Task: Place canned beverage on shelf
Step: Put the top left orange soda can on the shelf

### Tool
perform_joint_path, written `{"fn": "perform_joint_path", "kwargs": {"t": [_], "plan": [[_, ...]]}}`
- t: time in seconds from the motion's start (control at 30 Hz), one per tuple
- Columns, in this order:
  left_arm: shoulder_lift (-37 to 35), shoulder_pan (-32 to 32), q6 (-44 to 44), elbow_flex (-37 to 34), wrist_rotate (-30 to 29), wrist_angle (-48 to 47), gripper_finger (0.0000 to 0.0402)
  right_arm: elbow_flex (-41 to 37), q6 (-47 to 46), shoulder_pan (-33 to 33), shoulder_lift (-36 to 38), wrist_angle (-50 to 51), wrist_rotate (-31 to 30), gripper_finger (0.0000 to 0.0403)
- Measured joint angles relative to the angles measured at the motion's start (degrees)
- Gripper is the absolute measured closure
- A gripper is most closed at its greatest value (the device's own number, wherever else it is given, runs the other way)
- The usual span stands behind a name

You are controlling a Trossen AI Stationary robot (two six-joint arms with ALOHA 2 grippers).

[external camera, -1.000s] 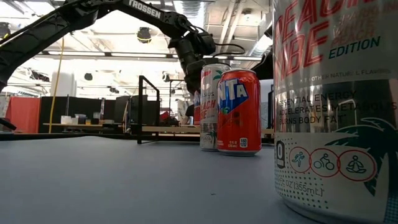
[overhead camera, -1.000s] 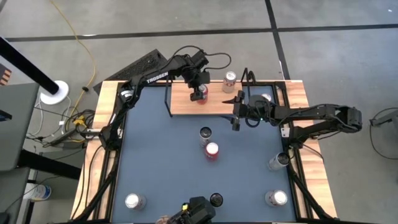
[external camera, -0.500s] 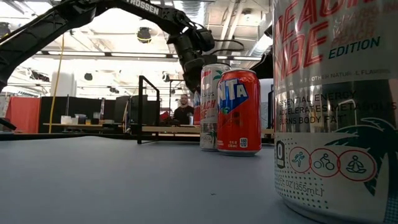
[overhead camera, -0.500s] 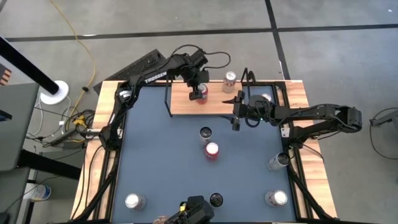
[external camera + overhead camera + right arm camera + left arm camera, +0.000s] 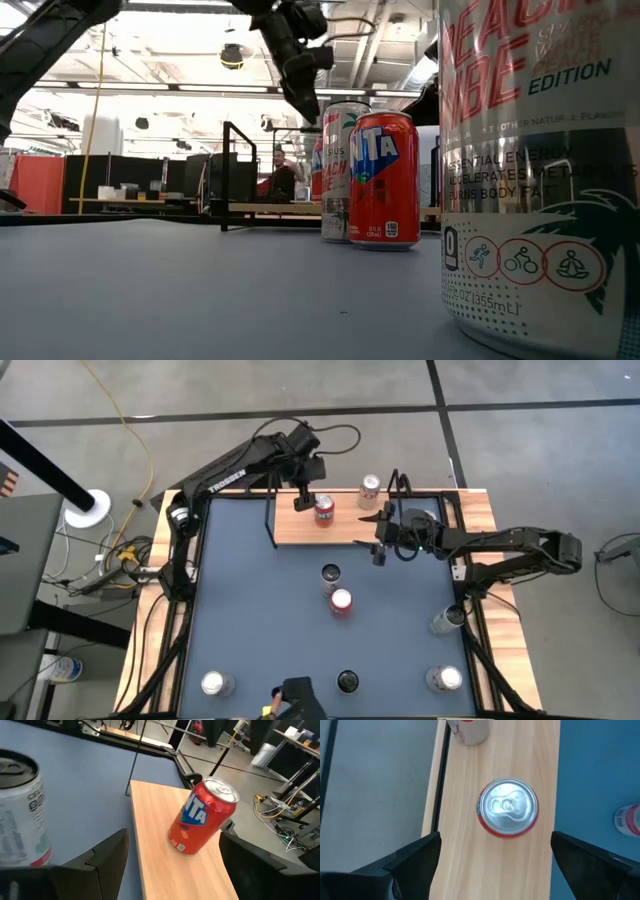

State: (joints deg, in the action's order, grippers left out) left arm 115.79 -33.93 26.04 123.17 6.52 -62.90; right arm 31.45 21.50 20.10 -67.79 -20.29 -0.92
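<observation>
A red can point(image 5: 324, 512) with a silver top stands upright on the light-wood shelf board point(image 5: 300, 532) at the table's far side; it also shows in the left wrist view point(image 5: 508, 808) and the right wrist view point(image 5: 202, 817). My left gripper point(image 5: 303, 500) hangs open above the can, slightly to its left, with its fingers point(image 5: 415, 860) clear of the can on either side; it touches nothing. My right gripper point(image 5: 376, 541) is open and empty at the shelf's right end, pointing toward the can.
A white-and-red can point(image 5: 369, 487) stands by the shelf's far edge. Two cans point(image 5: 330, 575) point(image 5: 340, 603) stand mid-table. Several more stand near the front edge point(image 5: 213, 683) and the right edge point(image 5: 448, 620). One can point(image 5: 540, 170) fills the right of the low view.
My left gripper has risen above the red can and moved toward the table's left edge. The can stays upright on the shelf board where it was.
</observation>
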Motion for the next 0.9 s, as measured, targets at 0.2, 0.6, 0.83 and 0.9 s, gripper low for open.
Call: {"fn": "perform_joint_path", "kwargs": {"t": [0.2,0.6,0.83,0.9], "plan": [[-3.43,-0.3,-0.87,0.02,-0.14,-3.71,0.0037,1.63,0.32,1.67,0.0,0.0,6.21,0.0097],[-11.42,-2.81,-2.35,-9.53,3.58,-5.98,0.0037,5.09,1.05,2.97,0.0,1.05,7.57,0.0097],[-26.64,-3.58,-3.17,-31.78,1.77,9.48,0.0037,8.07,1.48,3.54,-0.88,1.88,10.62,0.0097],[-32.26,-3.56,-3.23,-39.13,1.76,16.29,0.0037,9.46,0.98,4.39,-2.19,1.96,10.64,0.0097]]}}
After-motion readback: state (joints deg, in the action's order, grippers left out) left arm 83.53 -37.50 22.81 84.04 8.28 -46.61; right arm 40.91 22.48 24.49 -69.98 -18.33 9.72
